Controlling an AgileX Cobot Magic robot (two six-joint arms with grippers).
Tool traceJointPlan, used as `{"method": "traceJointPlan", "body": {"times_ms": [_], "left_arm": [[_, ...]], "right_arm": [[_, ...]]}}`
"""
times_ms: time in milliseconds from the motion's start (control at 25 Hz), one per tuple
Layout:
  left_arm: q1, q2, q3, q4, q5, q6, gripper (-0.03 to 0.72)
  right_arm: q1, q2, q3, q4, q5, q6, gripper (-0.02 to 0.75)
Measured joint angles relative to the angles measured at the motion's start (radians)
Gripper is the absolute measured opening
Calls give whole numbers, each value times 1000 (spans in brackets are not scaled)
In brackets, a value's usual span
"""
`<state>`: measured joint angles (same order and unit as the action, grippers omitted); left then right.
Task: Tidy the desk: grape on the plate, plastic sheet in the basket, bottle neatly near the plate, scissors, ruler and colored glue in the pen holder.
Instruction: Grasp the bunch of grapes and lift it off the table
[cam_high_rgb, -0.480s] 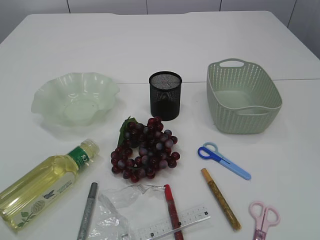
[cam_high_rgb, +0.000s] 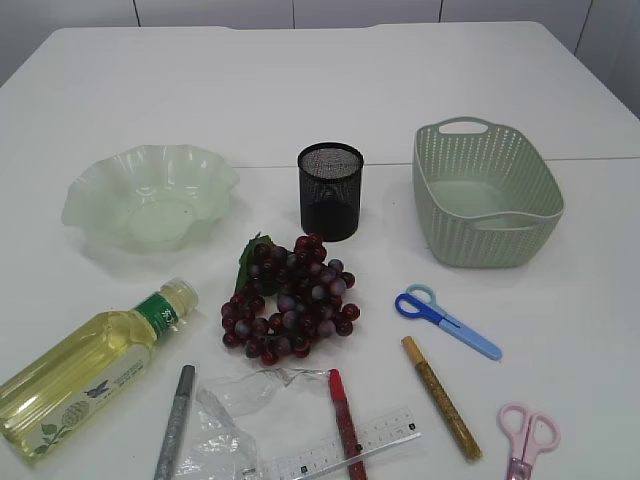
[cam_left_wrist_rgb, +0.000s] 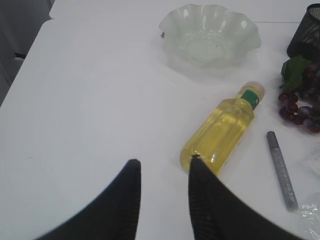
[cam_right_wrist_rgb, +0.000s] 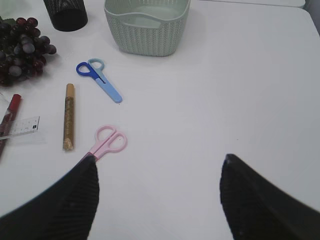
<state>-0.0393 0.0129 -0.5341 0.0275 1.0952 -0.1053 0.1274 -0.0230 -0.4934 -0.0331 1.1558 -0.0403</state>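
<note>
A dark red grape bunch (cam_high_rgb: 290, 310) lies mid-table, in front of the black mesh pen holder (cam_high_rgb: 330, 190). The pale green wavy plate (cam_high_rgb: 150, 195) is at the left and the green basket (cam_high_rgb: 485, 195) at the right. A bottle (cam_high_rgb: 90, 365) of yellow liquid lies on its side at the front left. Along the front lie a silver glue pen (cam_high_rgb: 176, 420), the crumpled plastic sheet (cam_high_rgb: 235, 420), a red glue pen (cam_high_rgb: 346, 420) over the clear ruler (cam_high_rgb: 345, 455), a gold glue pen (cam_high_rgb: 440, 395), blue scissors (cam_high_rgb: 445, 320) and pink scissors (cam_high_rgb: 528, 435). My left gripper (cam_left_wrist_rgb: 162, 165) is open and empty beside the bottle's base (cam_left_wrist_rgb: 220, 130). My right gripper (cam_right_wrist_rgb: 160, 162) is wide open and empty, right of the pink scissors (cam_right_wrist_rgb: 107, 140).
Neither arm shows in the exterior view. The white table (cam_high_rgb: 300, 90) has a seam running across behind the holder. Its left edge shows in the left wrist view (cam_left_wrist_rgb: 30, 55).
</note>
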Motion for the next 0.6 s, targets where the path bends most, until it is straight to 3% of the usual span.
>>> {"method": "traceJointPlan", "body": {"times_ms": [600], "left_arm": [[0,0,0,-2,0,0,241]], "right_arm": [[0,0,0,0,0,0,552]]}}
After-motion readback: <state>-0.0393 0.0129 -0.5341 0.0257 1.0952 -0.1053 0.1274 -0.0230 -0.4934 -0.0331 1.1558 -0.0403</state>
